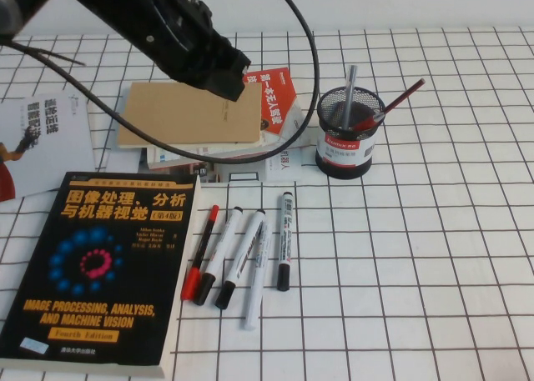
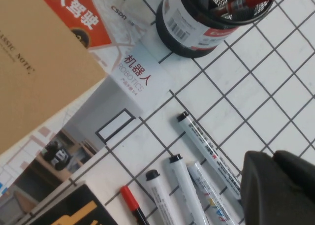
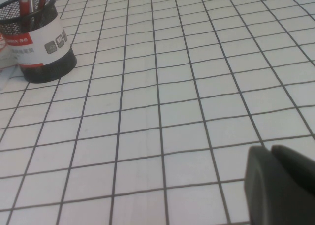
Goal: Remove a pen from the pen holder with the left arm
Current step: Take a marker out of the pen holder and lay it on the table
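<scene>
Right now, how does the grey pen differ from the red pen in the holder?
The grey pen stands almost upright in the pen holder; the red pen leans far out to the right. The grey pen is pale, the red pen bright red. Both sit in the holder, ungripped. The left gripper, shut, is above the brown notebook; the right gripper, shut, is low over the table, apart from the holder.

You have a white, black-gridded worktop point(image 1: 434, 273) carrying a black mesh pen holder point(image 1: 344, 147), five marker pens point(image 1: 243, 258) side by side, a large black textbook point(image 1: 96, 264), a stack of books point(image 1: 192, 118) and a white leaflet point(image 1: 50, 139).
</scene>
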Robot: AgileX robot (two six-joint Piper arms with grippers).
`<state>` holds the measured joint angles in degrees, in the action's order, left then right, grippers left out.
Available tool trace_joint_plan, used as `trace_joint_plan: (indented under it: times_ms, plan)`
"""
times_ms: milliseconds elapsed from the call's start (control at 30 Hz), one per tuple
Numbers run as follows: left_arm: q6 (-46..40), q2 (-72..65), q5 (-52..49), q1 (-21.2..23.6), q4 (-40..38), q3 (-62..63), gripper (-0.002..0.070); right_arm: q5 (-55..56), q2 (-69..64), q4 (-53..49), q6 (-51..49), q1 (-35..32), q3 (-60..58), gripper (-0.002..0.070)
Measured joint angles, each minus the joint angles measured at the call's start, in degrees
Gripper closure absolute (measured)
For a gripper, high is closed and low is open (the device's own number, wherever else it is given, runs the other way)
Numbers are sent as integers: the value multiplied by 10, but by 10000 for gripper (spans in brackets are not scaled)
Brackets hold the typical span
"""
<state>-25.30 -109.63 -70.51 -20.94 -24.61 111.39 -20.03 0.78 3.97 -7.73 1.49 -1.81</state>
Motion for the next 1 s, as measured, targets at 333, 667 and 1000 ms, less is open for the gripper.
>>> trace_joint_plan:
  times_ms: [333,667,1000]
  plan:
    - [7,190,105,-39,28,-202,674,0,0,0,0,0,0,693]
    - [31,406,286,-85,30,-475,674,0,0,0,0,0,0,692]
    - [35,563,316,-86,36,-609,674,0,0,0,0,0,0,692]
